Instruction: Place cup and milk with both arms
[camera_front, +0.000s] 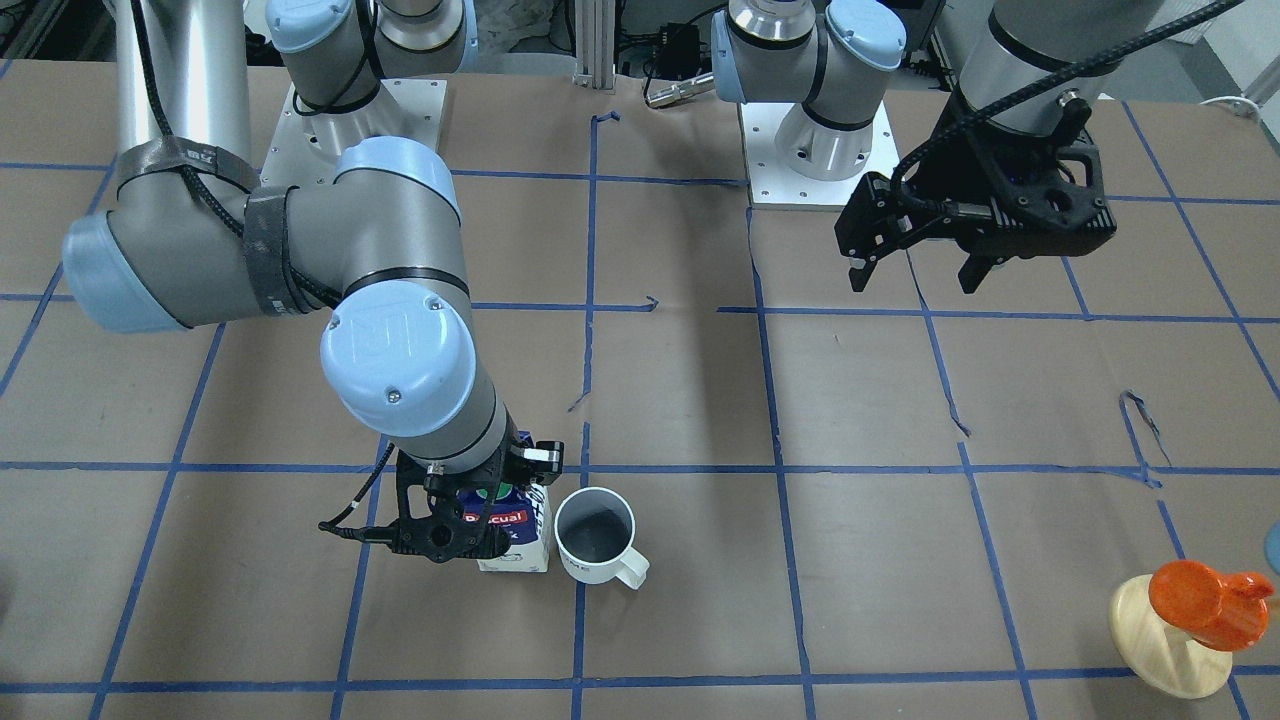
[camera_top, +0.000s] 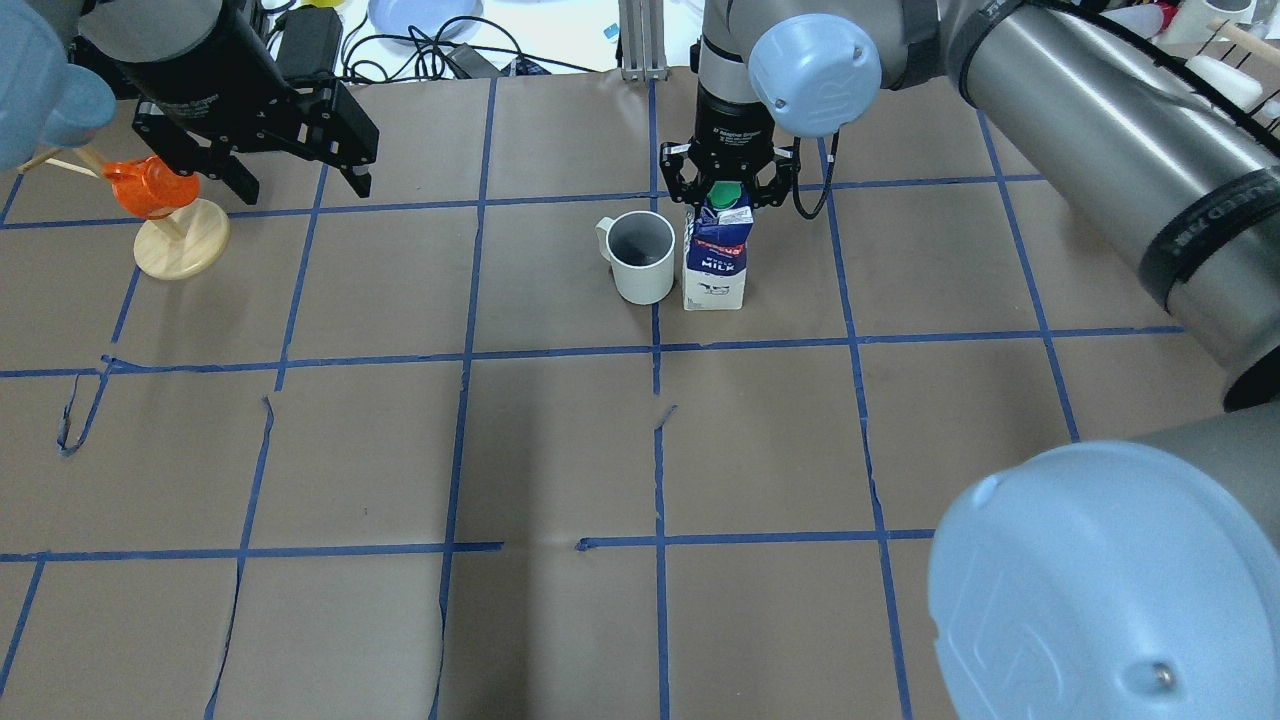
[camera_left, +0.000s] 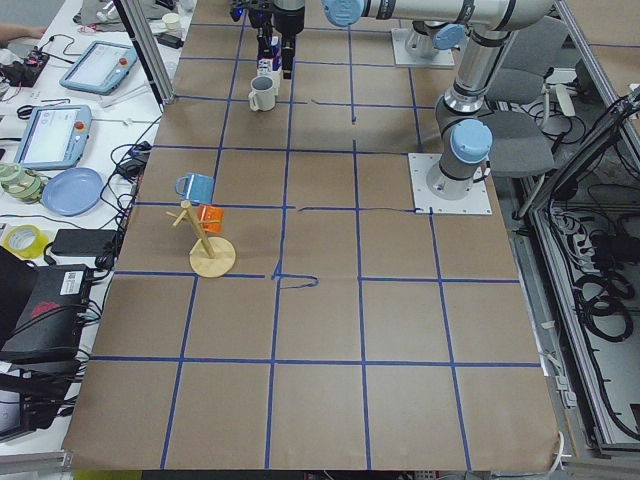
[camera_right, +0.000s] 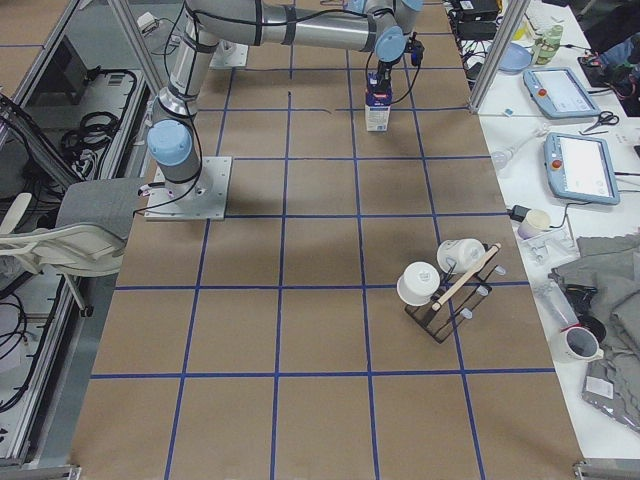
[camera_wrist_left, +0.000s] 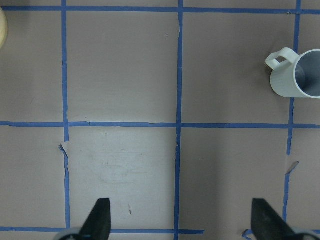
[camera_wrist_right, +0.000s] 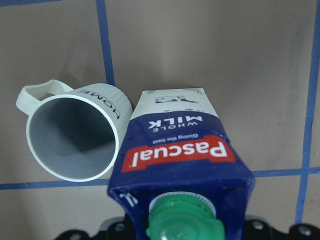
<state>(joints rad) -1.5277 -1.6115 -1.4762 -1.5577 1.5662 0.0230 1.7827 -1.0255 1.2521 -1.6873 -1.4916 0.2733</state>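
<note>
White smooth ceramic mug (camera_wrist_right: 75, 135) stands just beside the blue-and-white gable-top milk carton (camera_wrist_right: 175, 145) on the paper-covered bench (camera_top: 560, 450); the right wrist view shows the mug's HOME lettering. Right end effector (camera_top: 728, 198) straddles the carton's green cap (camera_wrist_right: 185, 220), grip impossible to judge. Left end effector (camera_front: 914, 280) hangs open.

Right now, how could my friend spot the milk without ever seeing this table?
On the brown table with blue tape squares, find the robot's right hand, low over the middle. Below it stands the milk beside a white cup: the taller, blue-and-white box with a green cap.
</note>
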